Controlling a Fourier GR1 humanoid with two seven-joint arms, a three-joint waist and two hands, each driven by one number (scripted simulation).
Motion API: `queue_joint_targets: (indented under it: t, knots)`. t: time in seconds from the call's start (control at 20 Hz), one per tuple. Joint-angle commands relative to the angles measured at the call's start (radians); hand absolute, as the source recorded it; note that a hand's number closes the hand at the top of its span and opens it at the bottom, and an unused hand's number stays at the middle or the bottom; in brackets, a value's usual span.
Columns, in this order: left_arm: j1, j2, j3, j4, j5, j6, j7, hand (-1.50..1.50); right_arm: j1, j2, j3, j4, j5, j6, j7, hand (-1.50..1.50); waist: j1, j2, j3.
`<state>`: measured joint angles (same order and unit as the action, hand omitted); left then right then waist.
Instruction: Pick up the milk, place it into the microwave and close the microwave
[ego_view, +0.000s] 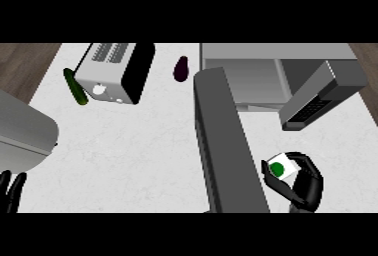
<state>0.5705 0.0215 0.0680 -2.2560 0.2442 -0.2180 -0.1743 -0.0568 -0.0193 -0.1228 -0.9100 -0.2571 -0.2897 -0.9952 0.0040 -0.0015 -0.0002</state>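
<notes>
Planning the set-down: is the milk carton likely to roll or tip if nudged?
The milk carton looks boxy with flat faces, so it probably won't roll. The right hand curls round it whole, so it is likely light and might tip if knocked.

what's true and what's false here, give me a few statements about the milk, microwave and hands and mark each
1. The right hand is curled round the milk. True.
2. The milk is already inside the microwave. False: it is in the hand, outside the microwave and right of the door.
3. The door of the microwave is open. True.
4. The toaster stands right of the microwave. False: it stands to its left.
5. The left hand holds the cucumber. False: the hand rests open at the view's lower left edge, and the cucumber lies beside the toaster.
</notes>
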Motion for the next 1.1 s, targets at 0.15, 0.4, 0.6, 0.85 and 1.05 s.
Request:
queue_joint_targets:
  t: [0.15, 0.4, 0.6, 0.85, 1.05]
  knots:
    - [0.006, -0.021, -0.082, 0.03, -0.075, 0.022, -0.041, -1.5, -0.007, -0.081, 0.085, -0.089, 0.029, 0.121, 0.048, 1.5, 0.001, 0.0, 0.0]
    - [0.014, -0.01, -0.017, 0.025, -0.002, -0.032, -0.032, -1.5, -0.12, -0.287, 0.122, -0.031, 0.006, 0.46, 0.113, 1.5, 0.02, 0.002, 0.001]
    - [-0.043, 0.011, 0.027, 0.065, 0.011, -0.025, -0.021, -1.5, -0.156, -0.275, 0.151, -0.01, -0.005, 0.564, 0.13, 1.5, 0.004, 0.002, 0.0]
    - [0.032, -0.008, 0.026, 0.027, 0.058, -0.056, -0.024, -1.5, -0.149, -0.287, 0.147, -0.193, -0.011, 0.528, 0.252, 1.5, -0.002, -0.002, -0.001]
    - [-0.006, 0.043, 0.113, 0.013, 0.127, -0.06, 0.042, -1.5, -0.192, -0.244, 0.167, -0.261, 0.039, 0.429, 0.336, 1.5, -0.003, -0.001, 0.0]
